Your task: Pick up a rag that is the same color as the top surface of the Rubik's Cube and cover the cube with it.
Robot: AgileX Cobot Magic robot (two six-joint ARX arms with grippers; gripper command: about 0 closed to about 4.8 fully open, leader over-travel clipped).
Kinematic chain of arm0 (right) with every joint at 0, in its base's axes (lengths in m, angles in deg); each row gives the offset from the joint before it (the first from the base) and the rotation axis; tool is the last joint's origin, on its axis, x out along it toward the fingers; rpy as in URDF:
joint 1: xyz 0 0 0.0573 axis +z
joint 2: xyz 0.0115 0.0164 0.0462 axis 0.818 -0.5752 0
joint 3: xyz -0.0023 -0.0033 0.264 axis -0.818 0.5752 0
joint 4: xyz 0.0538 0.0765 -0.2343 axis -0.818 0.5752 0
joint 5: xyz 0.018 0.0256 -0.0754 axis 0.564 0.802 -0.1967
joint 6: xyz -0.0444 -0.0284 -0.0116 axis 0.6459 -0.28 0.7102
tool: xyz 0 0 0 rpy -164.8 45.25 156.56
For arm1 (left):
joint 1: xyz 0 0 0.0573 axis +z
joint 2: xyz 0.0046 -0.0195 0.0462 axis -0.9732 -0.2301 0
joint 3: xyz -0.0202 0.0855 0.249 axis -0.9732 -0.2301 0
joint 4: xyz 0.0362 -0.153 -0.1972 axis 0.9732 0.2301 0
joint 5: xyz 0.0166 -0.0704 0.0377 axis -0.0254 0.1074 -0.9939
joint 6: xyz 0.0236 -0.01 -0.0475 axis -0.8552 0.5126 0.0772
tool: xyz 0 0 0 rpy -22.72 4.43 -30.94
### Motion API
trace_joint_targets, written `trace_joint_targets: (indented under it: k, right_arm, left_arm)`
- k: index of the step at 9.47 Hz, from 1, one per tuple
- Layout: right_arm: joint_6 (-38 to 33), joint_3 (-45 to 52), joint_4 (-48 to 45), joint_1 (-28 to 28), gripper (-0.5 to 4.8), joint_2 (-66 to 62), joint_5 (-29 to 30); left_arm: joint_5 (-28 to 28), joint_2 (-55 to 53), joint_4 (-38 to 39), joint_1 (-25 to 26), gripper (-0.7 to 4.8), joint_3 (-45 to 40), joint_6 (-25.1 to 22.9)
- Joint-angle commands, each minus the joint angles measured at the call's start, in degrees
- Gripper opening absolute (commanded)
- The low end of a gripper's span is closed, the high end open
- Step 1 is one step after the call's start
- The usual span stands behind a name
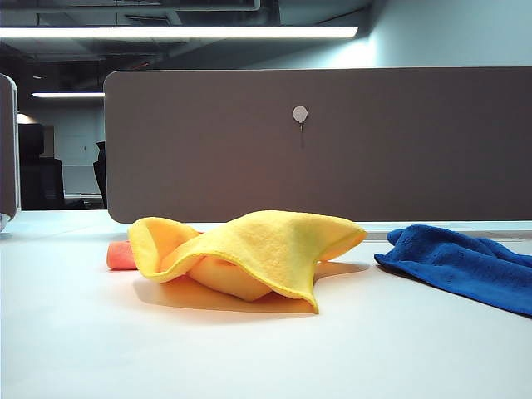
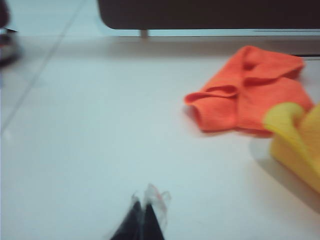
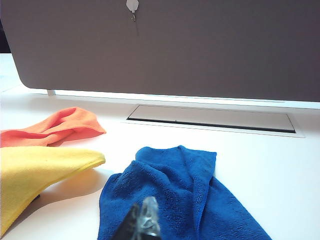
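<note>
The rag (image 1: pixel 266 249) is seen as soft, matt yellow cloth with stitched edges. A rough, looped weave is shown by the blue cloth (image 3: pixel 175 195). The tabletop (image 1: pixel 249 349) is smooth and pale.
</note>
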Motion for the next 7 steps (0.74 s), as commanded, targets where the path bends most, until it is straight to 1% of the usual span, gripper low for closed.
trace_joint_targets:
  k: [1,3,4,7]
  right_arm:
    - [0.35,0.26,-4.61,-0.02,-0.05,0.07,-0.09]
    - [0.33,0.26,-5.22,-0.02,-0.05,0.07,-0.04]
    - [0.33,0.26,-5.66,-0.02,-0.05,0.07,-0.04]
    - [0.33,0.24,-7.23,-0.13,-0.05,0.07,-0.07]
  left_arm:
    - [-8.61,-0.02,-1.25,0.04,-0.06,-0.31,-4.98]
    - [-7.87,-0.04,-2.4,0.07,-0.06,-0.31,-5.81]
    - [-5.46,-0.04,-4.48,0.09,-0.06,-0.31,-6.08]
    - [-4.59,-0.04,-4.83,0.98,-0.06,-0.31,-6.01]
